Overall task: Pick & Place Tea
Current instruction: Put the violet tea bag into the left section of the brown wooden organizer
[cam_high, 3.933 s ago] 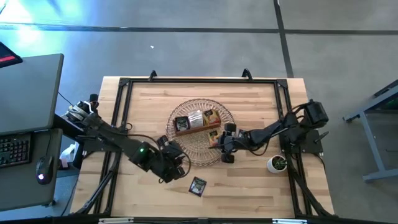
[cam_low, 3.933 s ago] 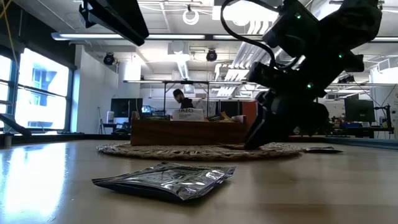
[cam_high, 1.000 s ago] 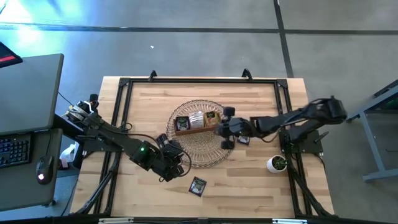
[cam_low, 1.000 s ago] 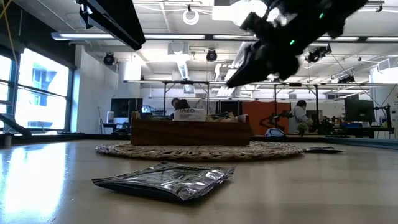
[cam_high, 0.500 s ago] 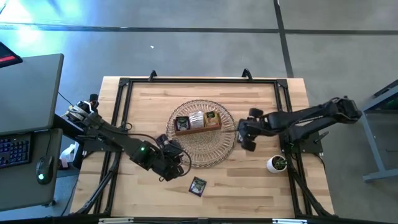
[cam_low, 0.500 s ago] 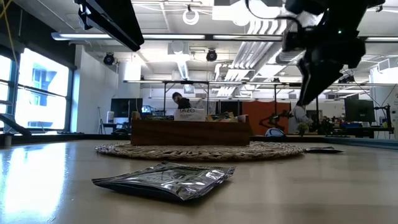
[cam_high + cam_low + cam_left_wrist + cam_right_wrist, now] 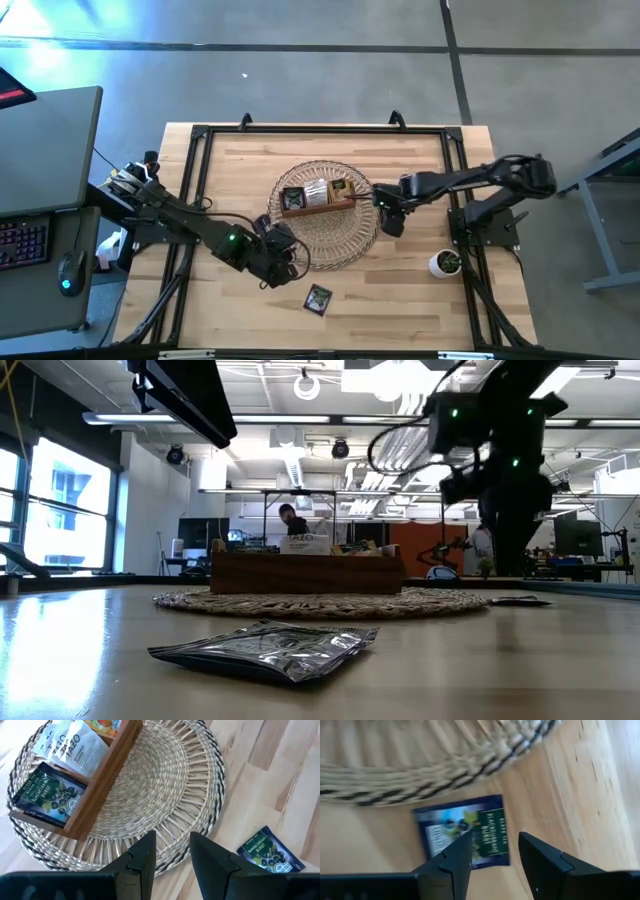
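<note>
The wooden table (image 7: pixel 420 290) holds a round wicker mat (image 7: pixel 330 250) in the middle. A dark tea bag (image 7: pixel 318 298) lies at six o'clock, a small plant pot (image 7: pixel 445 263) at four.

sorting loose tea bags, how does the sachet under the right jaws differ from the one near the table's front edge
The blue sachet lies beside the wicker mat, on the table's right; the dark sachet lies apart from the mat, near the front edge. The right gripper hangs open over the blue one; no gripper is over the dark one. Both lie flat on the wood.

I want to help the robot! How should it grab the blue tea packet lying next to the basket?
Straight down from above, pinching across the blue tea packet's narrower width. It lies flat on the table, so no side offers a grip. The open right gripper already hovers above it.
</note>
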Controlling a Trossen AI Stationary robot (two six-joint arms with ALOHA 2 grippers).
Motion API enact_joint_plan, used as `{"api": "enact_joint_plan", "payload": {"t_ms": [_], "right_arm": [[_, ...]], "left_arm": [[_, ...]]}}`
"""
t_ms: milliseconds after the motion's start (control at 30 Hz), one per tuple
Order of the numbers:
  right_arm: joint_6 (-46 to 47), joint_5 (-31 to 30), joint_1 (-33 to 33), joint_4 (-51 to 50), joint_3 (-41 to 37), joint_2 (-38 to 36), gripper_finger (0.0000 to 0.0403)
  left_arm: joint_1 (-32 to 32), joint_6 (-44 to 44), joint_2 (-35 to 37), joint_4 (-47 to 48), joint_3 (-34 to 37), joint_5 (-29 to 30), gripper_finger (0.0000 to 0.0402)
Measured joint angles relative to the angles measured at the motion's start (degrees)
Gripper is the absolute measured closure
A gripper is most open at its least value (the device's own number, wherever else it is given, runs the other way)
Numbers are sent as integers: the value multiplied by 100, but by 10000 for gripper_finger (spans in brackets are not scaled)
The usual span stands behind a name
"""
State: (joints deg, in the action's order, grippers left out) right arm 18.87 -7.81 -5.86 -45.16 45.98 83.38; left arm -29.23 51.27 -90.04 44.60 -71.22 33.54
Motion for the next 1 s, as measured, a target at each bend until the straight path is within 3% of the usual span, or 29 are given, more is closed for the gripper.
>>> {"api": "enact_joint_plan", "payload": {"t_ms": [100,233,500,633,800,1000], "right_arm": [[83,7,-143,40,0,393,246],[141,484,-284,132,5,817,245],[-7,515,-355,248,42,1182,252],[42,531,-350,269,35,1186,289],[180,485,-334,327,25,1151,386],[690,167,21,218,-39,599,391]], "left_arm": [[-2,0,0,-2,0,0,284],[-2,0,0,-4,0,0,284],[-2,0,0,7,0,2,284],[-2,0,0,9,0,2,284],[-2,0,0,9,0,3,284],[-2,0,0,11,2,4,284]]}}
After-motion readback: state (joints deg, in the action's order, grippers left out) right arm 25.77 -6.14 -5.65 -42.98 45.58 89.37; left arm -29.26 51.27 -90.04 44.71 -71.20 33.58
